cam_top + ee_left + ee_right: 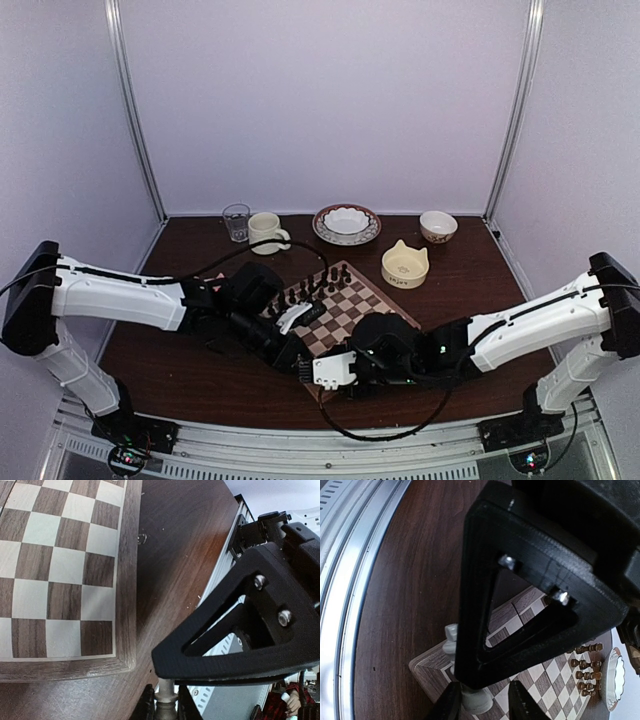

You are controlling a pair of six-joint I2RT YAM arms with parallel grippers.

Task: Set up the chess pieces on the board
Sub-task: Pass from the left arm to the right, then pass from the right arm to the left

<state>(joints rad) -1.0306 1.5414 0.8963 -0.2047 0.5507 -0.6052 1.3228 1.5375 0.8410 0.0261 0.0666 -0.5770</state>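
Left gripper (166,707) clamping cream piece (166,696). Right gripper (480,702) straddling same cream piece (472,701) above board (427,669) corner, can't tell if pinching; should be closing on it so left gripper can let go.

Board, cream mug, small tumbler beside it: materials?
Board: wood or veneer, visible grain, matte finish. Mug: likely glazed ceramic, opaque cream with slight sheen. Tumbler: clear glass or plastic, see-through; cannot tell which.

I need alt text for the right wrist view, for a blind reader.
The right gripper straddles a cream-white chess piece above a corner of the board. Dark pieces stand in rows farther across it.
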